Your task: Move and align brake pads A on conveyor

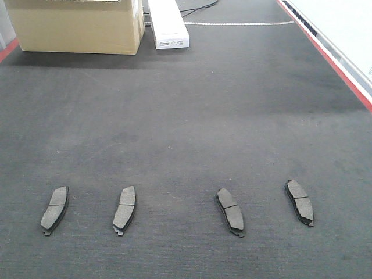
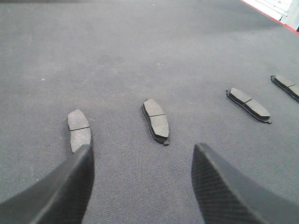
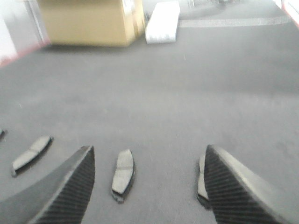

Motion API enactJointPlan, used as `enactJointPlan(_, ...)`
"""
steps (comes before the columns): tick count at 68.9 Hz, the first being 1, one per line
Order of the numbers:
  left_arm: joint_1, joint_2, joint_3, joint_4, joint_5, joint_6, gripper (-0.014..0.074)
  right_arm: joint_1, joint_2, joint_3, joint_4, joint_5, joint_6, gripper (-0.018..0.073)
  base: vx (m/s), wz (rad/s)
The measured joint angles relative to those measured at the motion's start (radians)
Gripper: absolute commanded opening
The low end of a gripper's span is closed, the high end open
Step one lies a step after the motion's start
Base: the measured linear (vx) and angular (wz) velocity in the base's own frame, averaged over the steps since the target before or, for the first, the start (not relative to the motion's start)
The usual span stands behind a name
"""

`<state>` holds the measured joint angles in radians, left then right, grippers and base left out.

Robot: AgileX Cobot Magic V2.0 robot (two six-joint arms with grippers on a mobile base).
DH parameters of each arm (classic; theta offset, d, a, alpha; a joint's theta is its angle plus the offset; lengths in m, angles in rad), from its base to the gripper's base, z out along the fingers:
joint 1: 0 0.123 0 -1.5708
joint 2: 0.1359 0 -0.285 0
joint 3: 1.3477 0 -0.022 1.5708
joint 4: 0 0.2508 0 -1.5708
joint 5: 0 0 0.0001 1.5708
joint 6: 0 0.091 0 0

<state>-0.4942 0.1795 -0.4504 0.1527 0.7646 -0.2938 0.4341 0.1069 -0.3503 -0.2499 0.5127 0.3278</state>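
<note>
Lower part of the front view: you see the four brake pads A lying flat in one row across the conveyor (image 1: 186, 116), friction side up: the far-left pad (image 1: 54, 209), the second pad (image 1: 125, 209), the third pad (image 1: 231, 210) and the far-right pad (image 1: 299, 201).
Spacing: the pads lie well apart from each other, none touching; the gap in the middle of the row looks wider than the two outer gaps.
Orientation: the two left pads lean with their top to the right, the two right pads lean with their top to the left, so I judge that the alignment is not yet finished.
Left gripper (image 2: 142, 184): its fingers stand apart and hold nothing; it hangs well above the belt, with the far-left pad just above its left fingertip (image 2: 79, 163) in the frame and the second pad between the fingers, a little farther away.
Right gripper (image 3: 149, 186): also spread wide and empty; this view is blurred, the third pad lies between the fingers and the far-right pad is partly hidden behind the right finger.
Upper left of the front view: a cardboard box (image 1: 75, 26) and a white flat device (image 1: 168, 23) stand on the belt, well apart from the row.
Upper right: the red edge stripe (image 1: 325, 55) runs along the belt.
Obstacles: nothing lies between the grippers and the pads; you may reach each of them freely, I think.
</note>
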Motion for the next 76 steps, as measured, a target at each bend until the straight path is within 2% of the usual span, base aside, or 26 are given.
enactJointPlan(5,0.0,0.0,0.0,0.0,-0.001,0.0,0.0397,0.0,-0.046,0.04,-0.001,-0.019,-0.009,0.0448,0.0,0.0)
enactJointPlan(9,0.0,0.0,0.0,0.0,-0.007,0.0,0.033,0.0,-0.063,0.055,-0.002,-0.024,-0.027,0.0389,0.0,0.0)
enactJointPlan(15,0.0,0.0,0.0,0.0,-0.008,0.0,0.0137,0.0,-0.065,0.058,-0.004,-0.044,-0.044,0.0221,0.0,0.0)
enactJointPlan(19,0.0,0.0,0.0,0.0,-0.008,0.005,0.0016,0.0,-0.065,0.059,-0.004,-0.052,-0.047,0.0076,0.0,0.0)
enactJointPlan(21,0.0,0.0,0.0,0.0,-0.008,0.01,-0.0009,0.0,-0.065,0.059,-0.004,-0.052,-0.047,-0.0006,0.0,0.0)
enactJointPlan(22,0.0,0.0,0.0,0.0,-0.008,0.01,-0.0009,0.0,-0.065,0.059,-0.004,-0.053,-0.047,-0.0018,0.0,0.0)
enactJointPlan(76,0.0,0.0,0.004,0.0,-0.007,0.018,-0.0006,0.0,-0.065,0.064,-0.001,-0.054,-0.047,-0.0012,0.0,0.0)
